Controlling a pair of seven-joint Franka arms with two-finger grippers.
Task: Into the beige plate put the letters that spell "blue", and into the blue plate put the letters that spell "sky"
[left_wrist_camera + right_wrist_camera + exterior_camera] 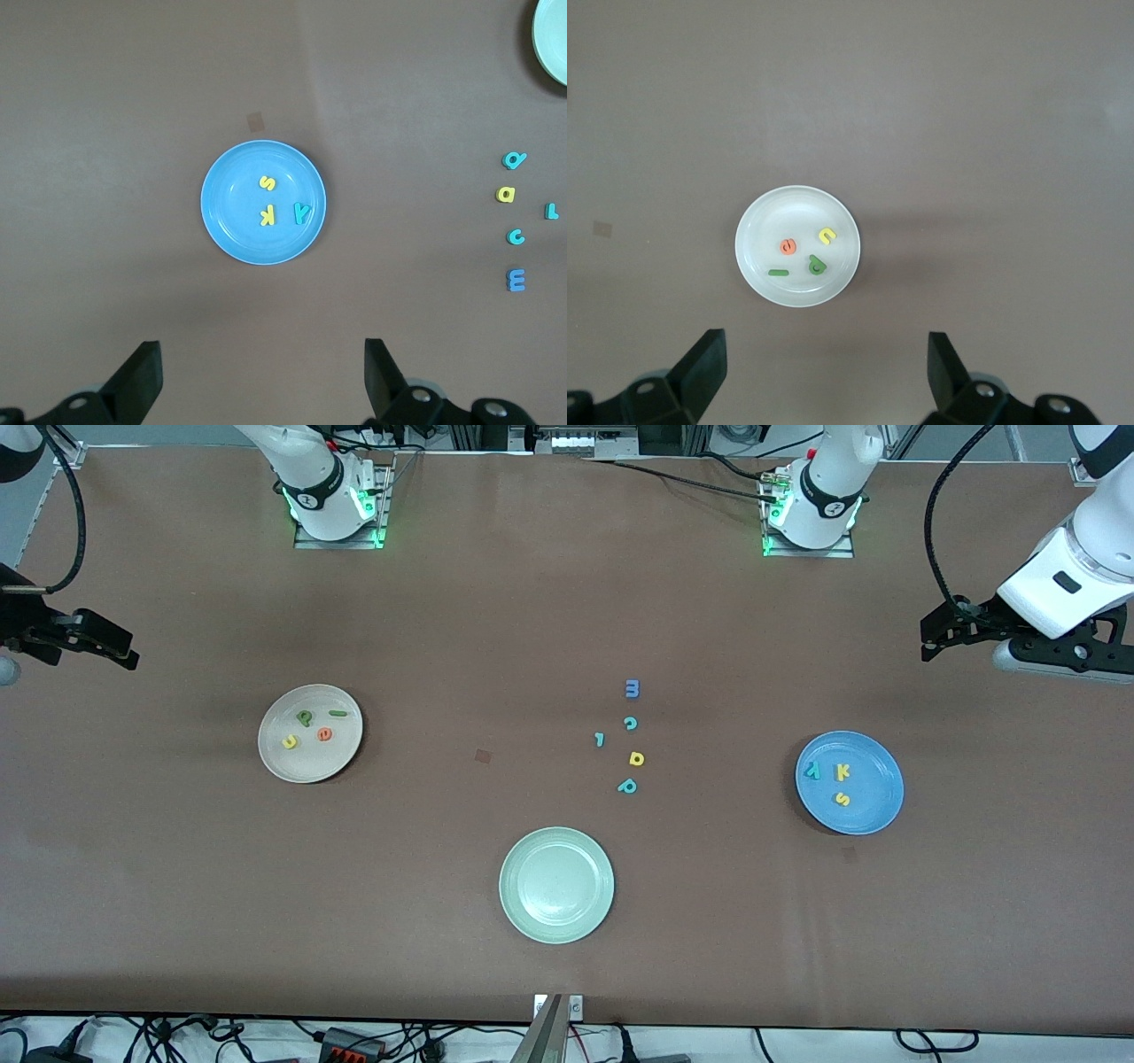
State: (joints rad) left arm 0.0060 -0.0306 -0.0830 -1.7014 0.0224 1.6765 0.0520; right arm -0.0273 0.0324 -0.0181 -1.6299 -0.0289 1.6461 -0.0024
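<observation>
With both words sorted, the left gripper [930, 638] and right gripper [124, 651] hang released and empty, so only a stray sweep could scatter letters.

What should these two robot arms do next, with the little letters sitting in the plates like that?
Probably nothing more than stay parked. The beige plate already holds the green b, green l, yellow u and orange e, and the blue plate holds the yellow s, yellow k and teal y. Left gripper and right gripper hang open and empty at the table's ends. The five loose letters mid-table spell neither word.
</observation>
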